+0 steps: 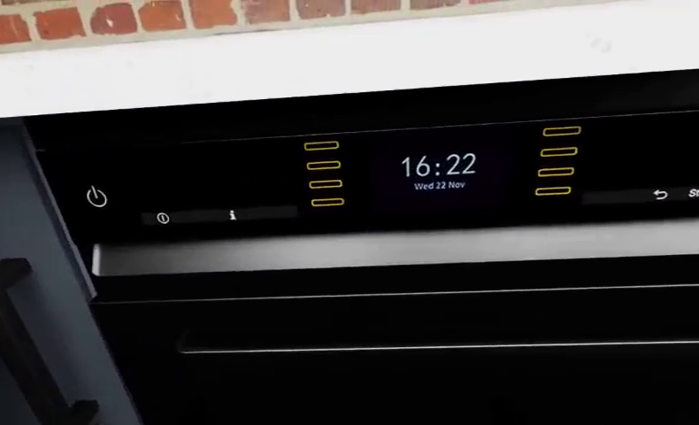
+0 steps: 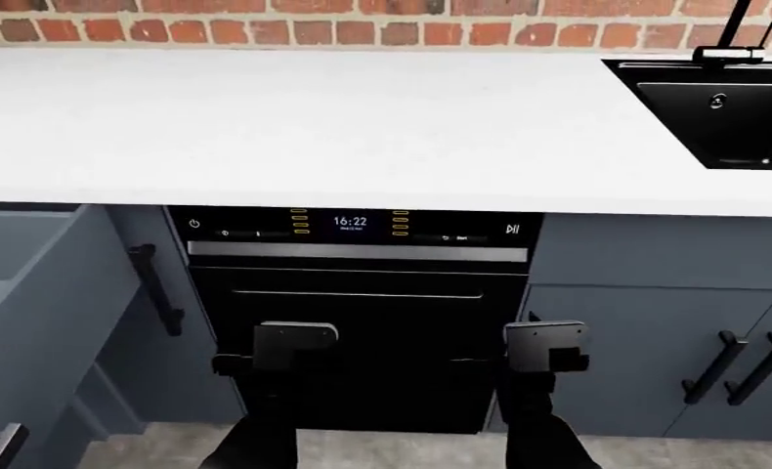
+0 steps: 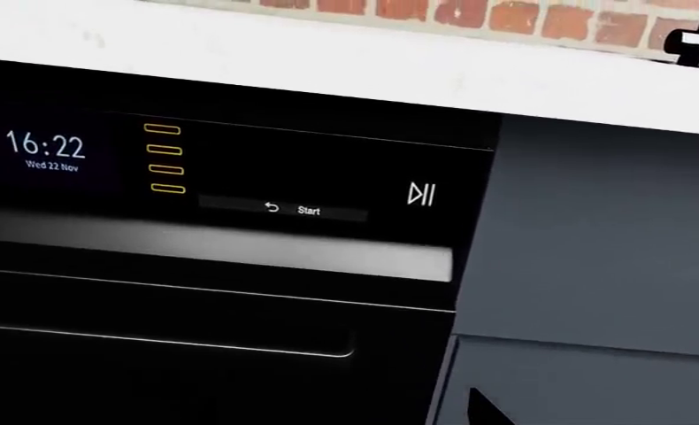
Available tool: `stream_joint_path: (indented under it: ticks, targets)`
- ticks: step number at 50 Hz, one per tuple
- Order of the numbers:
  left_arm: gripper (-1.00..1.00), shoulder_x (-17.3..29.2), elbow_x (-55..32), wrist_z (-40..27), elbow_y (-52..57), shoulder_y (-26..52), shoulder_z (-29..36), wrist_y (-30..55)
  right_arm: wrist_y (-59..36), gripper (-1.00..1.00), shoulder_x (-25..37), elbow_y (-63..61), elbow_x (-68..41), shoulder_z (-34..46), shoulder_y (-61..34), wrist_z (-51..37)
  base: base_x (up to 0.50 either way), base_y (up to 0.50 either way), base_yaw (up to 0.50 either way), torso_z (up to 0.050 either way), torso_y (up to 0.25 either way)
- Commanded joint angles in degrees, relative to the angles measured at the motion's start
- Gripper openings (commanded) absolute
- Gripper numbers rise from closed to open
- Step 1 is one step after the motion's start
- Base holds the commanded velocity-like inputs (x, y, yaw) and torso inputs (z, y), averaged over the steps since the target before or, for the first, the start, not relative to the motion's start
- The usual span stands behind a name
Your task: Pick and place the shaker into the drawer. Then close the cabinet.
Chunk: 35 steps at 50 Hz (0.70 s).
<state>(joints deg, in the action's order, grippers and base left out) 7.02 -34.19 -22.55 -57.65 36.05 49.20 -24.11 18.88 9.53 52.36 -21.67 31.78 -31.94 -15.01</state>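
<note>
The shaker is out of view in all three views. The drawer stands pulled out at the far left, a deep slate-grey box with a black bar handle on its front. The cabinet beside it is a flat grey front with a slim black handle, also seen in the left wrist view as a grey cabinet panel. My left gripper and right gripper hang low in front of the black oven. Their fingers do not stand out against the dark door.
A black oven with a lit clock fills the middle under the white counter. A black sink sits at the counter's right. Grey cabinet doors with black handles stand right of the oven.
</note>
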Motion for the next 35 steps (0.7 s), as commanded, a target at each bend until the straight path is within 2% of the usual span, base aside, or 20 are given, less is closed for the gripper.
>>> stream_joint_path:
  ticks: [1, 2, 3, 4, 5, 6, 7, 8, 14, 16, 19, 23, 28, 32, 35]
  targets:
    - [1.00, 0.8, -0.5, -0.5, 2.1, -0.3, 0.1, 1.9, -0.2, 1.00, 0.2, -0.5, -0.1, 0.0, 0.3, -0.4, 0.00, 0.00, 0.00, 0.000, 0.000]
    - [1.00, -7.0, 4.2, 5.0, -17.3, 12.7, -7.1, 9.5, -2.1, 1.00, -6.9, 22.6, 23.1, -23.9, -14.9, 7.7, 0.00, 0.00, 0.00, 0.000, 0.000]
    - [1.00, -7.0, 32.5, 14.0, 49.1, -27.5, -40.6, 16.4, -10.3, 1.00, -8.1, -43.8, 25.0, -30.0, 23.3, 11.5, 0.00, 0.00, 0.00, 0.000, 0.000]
    - [1.00, -7.0, 32.9, 12.5, 40.5, -18.9, -39.2, 17.8, -7.9, 1.00, -8.1, -35.2, 25.0, -29.9, 14.8, 11.5, 0.00, 0.00, 0.00, 0.000, 0.000]
    - [1.00, -6.9, 31.7, 11.6, 31.9, -10.3, -37.8, 15.4, -3.7, 1.00, -8.2, -26.6, 24.9, -29.6, 6.2, 11.2, 0.00, 0.00, 0.00, 0.000, 0.000]
    - [1.00, -6.7, 31.1, 11.0, 23.3, -6.7, -37.3, 15.0, -2.9, 1.00, -8.2, -18.0, 24.9, -29.3, 3.1, 11.0, 0.00, 0.00, 0.00, 0.000, 0.000]
    - [1.00, -6.5, 30.7, 10.6, 14.7, -6.4, -36.9, 14.9, -3.1, 1.00, -8.1, -9.4, 24.8, -29.1, 3.1, 11.0, 0.00, 0.00, 0.00, 0.000, 0.000]
    - [1.00, -6.5, 30.4, 10.3, 11.8, -6.2, -36.4, 14.7, -3.6, 1.00, -8.0, -3.1, 24.6, -29.0, 3.4, 10.9, 0.00, 0.00, 0.00, 0.000, 0.000]
    - [1.00, -6.6, 28.0, 10.2, 7.2, -4.2, -32.5, 11.1, -7.1, 1.00, -7.1, -7.4, 24.0, -28.8, 5.2, 10.0, 0.00, 0.00, 0.00, 0.000, 0.000]
    - [1.00, -4.7, 27.0, 12.1, 18.8, -6.4, -31.1, 18.9, -13.7, 1.00, -5.9, -17.5, 24.4, -28.1, 7.8, 11.6, 0.00, 0.00, 0.00, 0.000, 0.000]
    - [1.00, 0.5, 24.4, 14.0, 44.0, -7.9, -30.6, 34.8, -35.5, 1.00, -1.4, -43.3, 25.5, -27.9, 11.2, 16.4, 0.00, 0.00, 0.00, 0.000, 0.000]
    - [1.00, 7.9, 20.2, 14.6, 70.1, -3.4, -33.0, 54.5, -60.4, 1.00, 5.0, -77.4, 26.6, -28.5, 6.1, 23.3, 0.00, 0.00, 0.00, 0.000, 0.000]
    - [1.00, 15.0, 16.3, 16.7, 87.0, 5.2, -34.5, 71.5, -77.1, 1.00, 11.1, -90.5, 26.4, -27.6, -4.3, 29.9, 0.00, 0.00, 0.00, 0.000, 0.000]
    - [1.00, 18.0, 13.9, 17.7, 92.3, 13.2, -37.6, 79.3, -86.1, 1.00, 15.3, -94.3, 26.4, -25.0, -14.5, 33.9, 0.00, 0.00, 0.00, 0.000, 0.000]
    - [1.00, 19.0, 12.9, 18.5, 93.3, 18.9, -39.1, 82.3, -89.1, 1.00, 17.1, -94.2, 26.3, -23.8, -21.3, 35.6, 0.00, 0.00, 0.00, 0.000, 0.000]
